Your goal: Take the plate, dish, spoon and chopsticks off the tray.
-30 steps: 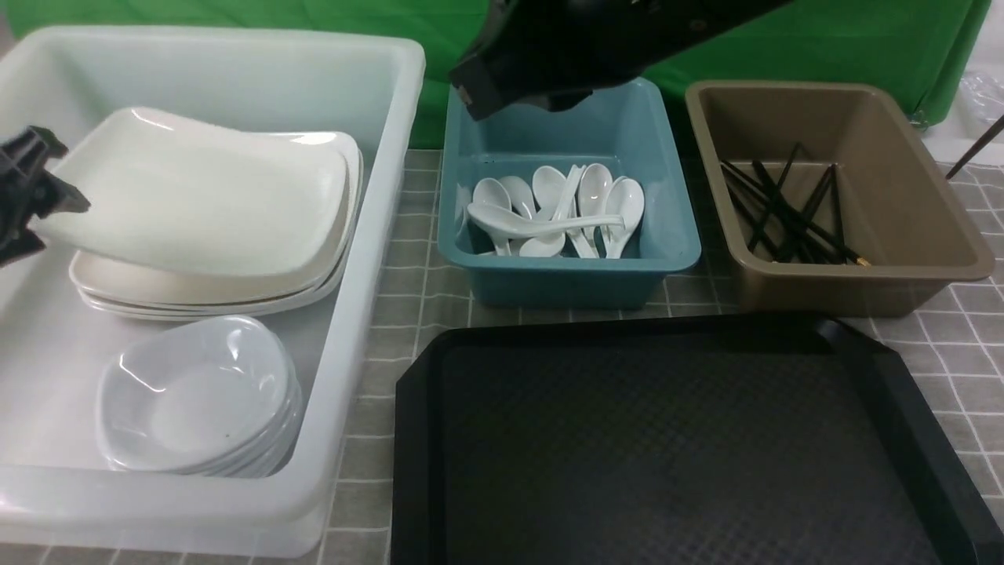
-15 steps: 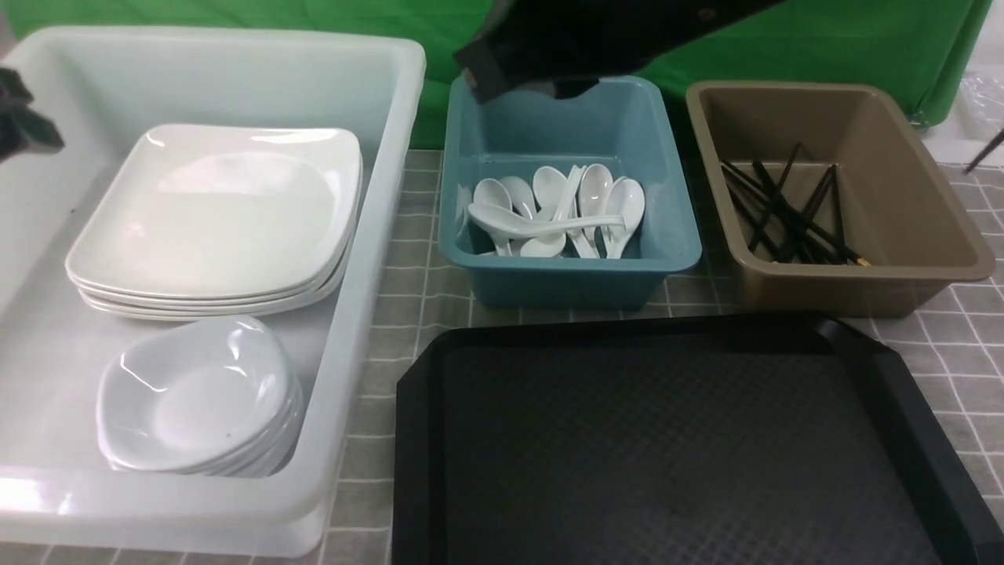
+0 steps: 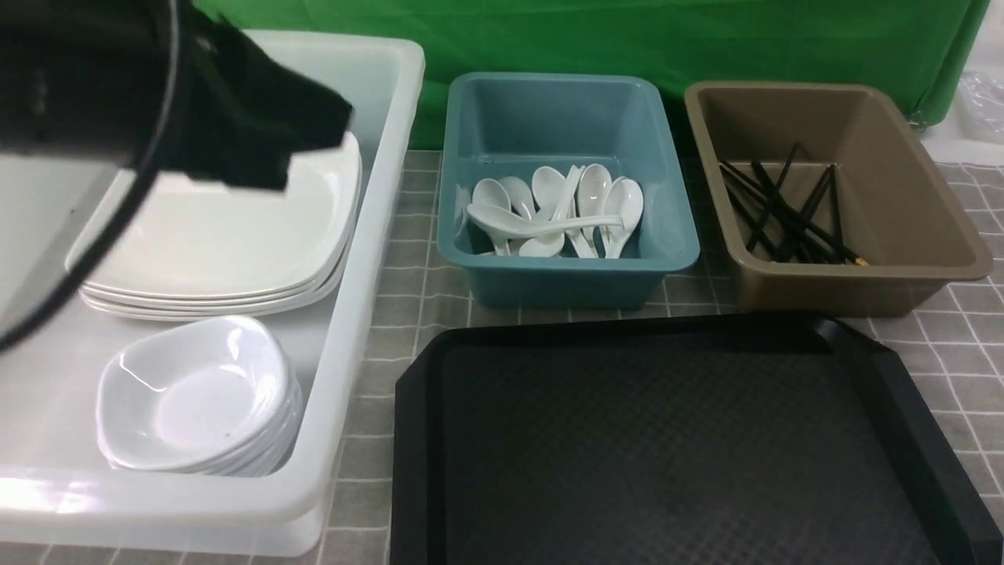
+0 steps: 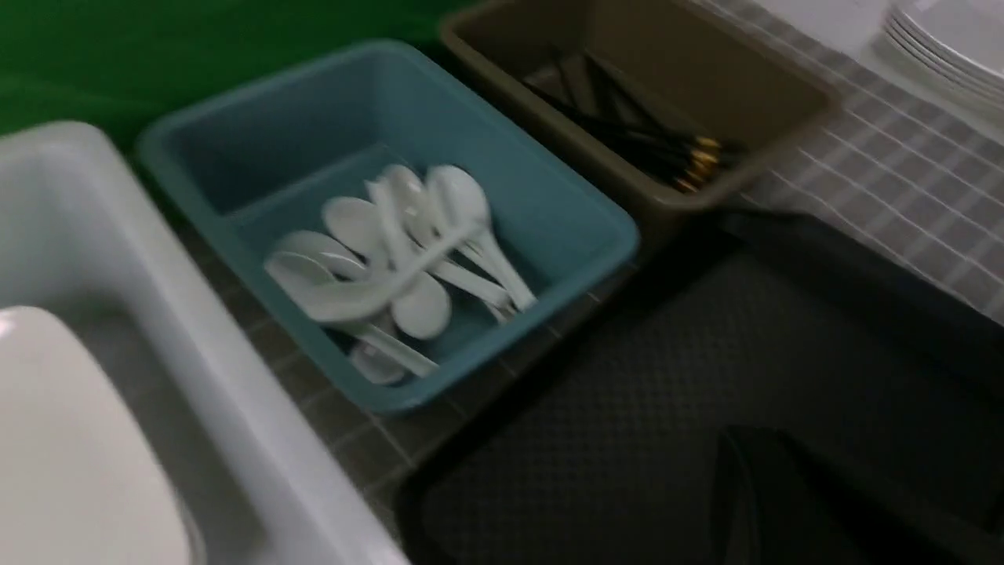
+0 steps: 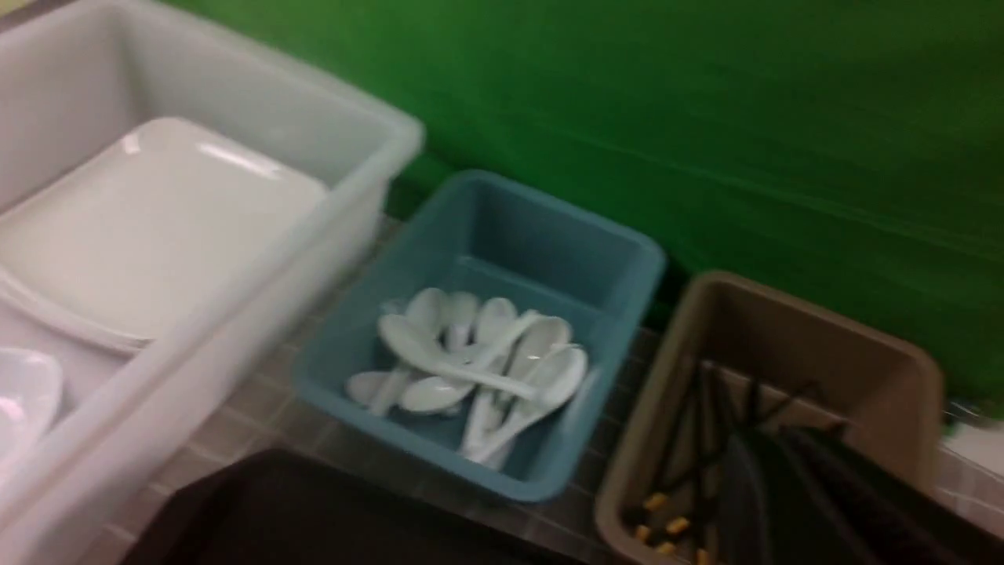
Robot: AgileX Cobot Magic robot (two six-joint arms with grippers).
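Gone from above the blue tub is the dark bulk of the right arm that hung there a second ago, and the left arm (image 3: 157,118) now swings in large across the near-left of the front view, over the white tub, where a moment earlier only its hand showed at the far left edge. The top plate, tilted then, now lies flat on its stack.

That large glossy white squarish plate (image 3: 235,227) rests on the stack inside the translucent white rectangular tub (image 3: 376,235), with a nest of small greyish-white dishes (image 3: 196,392) just in front of it. White soup spoons (image 3: 549,208) lie heaped in the blue plastic tub (image 3: 565,275), and thin black chopsticks (image 3: 784,212) with gold bands lie crossed in the brown plastic tub (image 3: 847,282).

The large black textured tray (image 3: 667,447) on the grey-tiled bench (image 3: 416,290) carries nothing I can see, so by my reading the clearing is finished (or as good as).

Neither hand's fingertips show plainly in any view; both hands read as closed, and nothing appears held. Any coming move turns on the tray lying in front of and between the arms, its long axis running left to right; the left arm, over the white tub, looks the nearer, since the right is out of the front view.
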